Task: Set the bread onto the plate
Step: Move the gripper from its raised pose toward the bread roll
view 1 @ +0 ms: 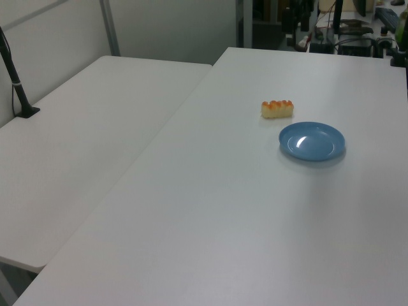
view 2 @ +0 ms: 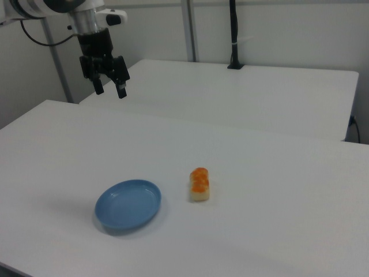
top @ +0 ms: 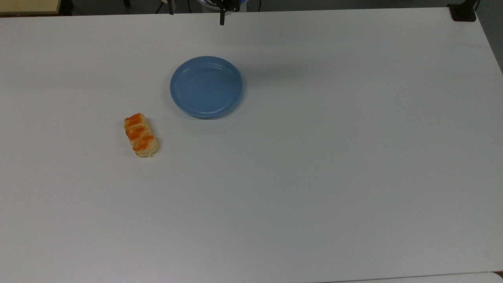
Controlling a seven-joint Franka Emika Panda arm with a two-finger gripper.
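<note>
White counter (top: 314,177) is carrying bread (top: 141,135) near empty plate (top: 206,87); end effector (view 2: 110,89) is hovering high, fingers spread.

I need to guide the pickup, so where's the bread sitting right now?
The bread lies on the white table, apart from the plate, below and to its left in the top view; in the right view it sits to the plate's right.

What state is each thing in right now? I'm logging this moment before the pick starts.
bread: lying on the table, apart from the plate, not held.
plate: upright on the table, nothing on it.
tool: open, holding nothing, raised high above the table, away from both bread and plate.
table: white, bearing the bread and plate.
</note>
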